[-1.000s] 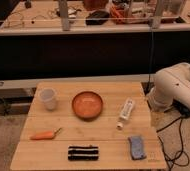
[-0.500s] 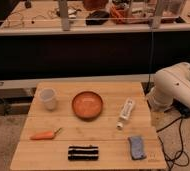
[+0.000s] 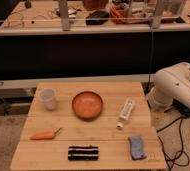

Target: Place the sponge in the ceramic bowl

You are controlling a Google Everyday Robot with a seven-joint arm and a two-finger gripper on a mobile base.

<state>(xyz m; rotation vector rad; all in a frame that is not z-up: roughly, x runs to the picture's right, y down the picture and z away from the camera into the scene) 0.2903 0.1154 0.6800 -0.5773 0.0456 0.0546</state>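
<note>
The blue-grey sponge lies flat near the front right corner of the wooden table. At the table's middle sits the orange-brown ceramic bowl, with nothing in it. My white arm is folded beside the table's right edge, well clear of both. The gripper itself is faintly in view, at the right edge of the table, and it stands open. Nothing from the table is being held.
A translucent white cup stands at the back left. A white tube lies right of the bowl. An orange carrot lies at the front left, and a black ribbed block at the front. Cables trail on the floor at right.
</note>
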